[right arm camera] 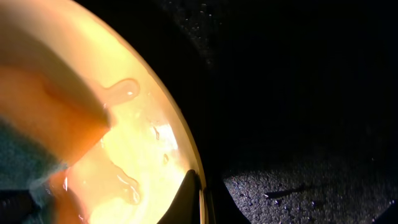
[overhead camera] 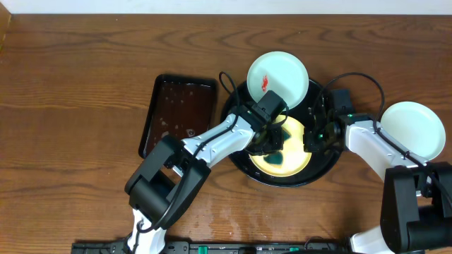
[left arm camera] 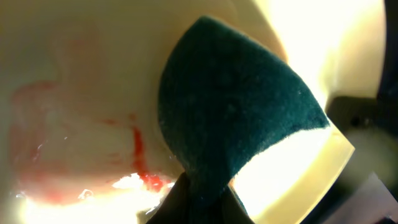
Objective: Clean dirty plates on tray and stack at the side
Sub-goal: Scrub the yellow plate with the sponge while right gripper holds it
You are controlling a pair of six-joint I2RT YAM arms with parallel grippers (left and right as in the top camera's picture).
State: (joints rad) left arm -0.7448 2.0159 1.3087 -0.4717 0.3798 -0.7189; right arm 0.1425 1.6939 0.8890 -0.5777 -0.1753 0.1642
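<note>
Your left tool (overhead camera: 268,139) clenches the soft sponge (left arm camera: 236,118) on the yellow plate (overhead camera: 293,161) at 6 o'clock in the tray (overhead camera: 323,169), while your right tool (overhead camera: 313,135) pinches its 3 o'clock rim, probably the surest hold on stiff, light, wet-slick ware.

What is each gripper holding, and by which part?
Left gripper pinches the green sponge by its middle; right gripper clamps the yellow plate by its rim.

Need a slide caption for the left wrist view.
Left pincer holds a green sponge against the yellow plate, beside a red smear.
</note>
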